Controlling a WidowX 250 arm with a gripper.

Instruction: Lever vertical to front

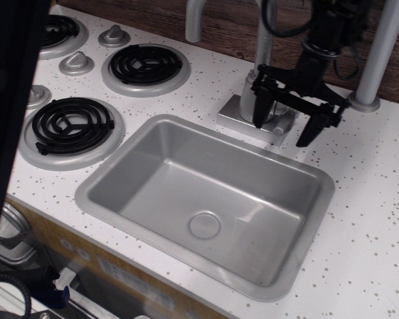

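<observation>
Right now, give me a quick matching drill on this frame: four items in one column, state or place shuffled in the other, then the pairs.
Items:
1. lever
2. gripper
3. sink
4. stove burner

States or places:
A. black coil, left of the basin
B. lying low, pointing forward toward the basin
C. grey, empty, round drain in the floor
D. black fingers spread wide, one on each side of the lever

Pairs: 1-B, 2-D, 3-C, 4-A
</observation>
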